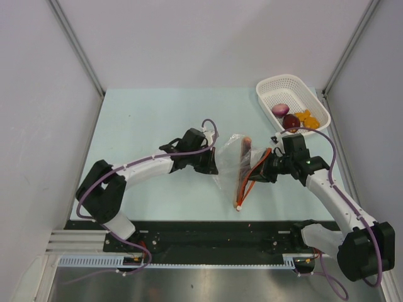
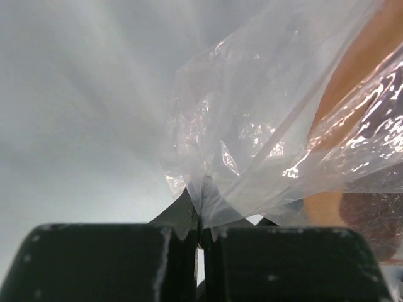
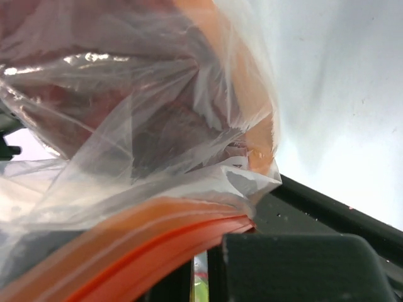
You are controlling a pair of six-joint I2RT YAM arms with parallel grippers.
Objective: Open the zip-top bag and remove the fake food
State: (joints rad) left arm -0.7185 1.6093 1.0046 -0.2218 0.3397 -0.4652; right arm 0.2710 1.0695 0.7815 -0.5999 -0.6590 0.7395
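The clear zip-top bag (image 1: pixel 232 170) hangs between my two grippers over the middle of the table. Its red-orange zip strip (image 1: pixel 247 186) runs down its right edge. A reddish-brown flat slice (image 1: pixel 244 148) is still inside it. My left gripper (image 1: pixel 214 165) is shut on the bag's left film (image 2: pixel 252 126), pinched at the jaws (image 2: pixel 201 211). My right gripper (image 1: pixel 261 171) is shut on the zip strip (image 3: pixel 145 242). The slice shows through the plastic in the left wrist view (image 2: pixel 359 69) and in the right wrist view (image 3: pixel 164 135).
A white perforated basket (image 1: pixel 277 85) stands at the back right. It holds a purple-pink bulb (image 1: pixel 279 110), a dark maroon lump (image 1: pixel 291 121) and orange chunks (image 1: pixel 306 117). White walls enclose the table on the left, back and right.
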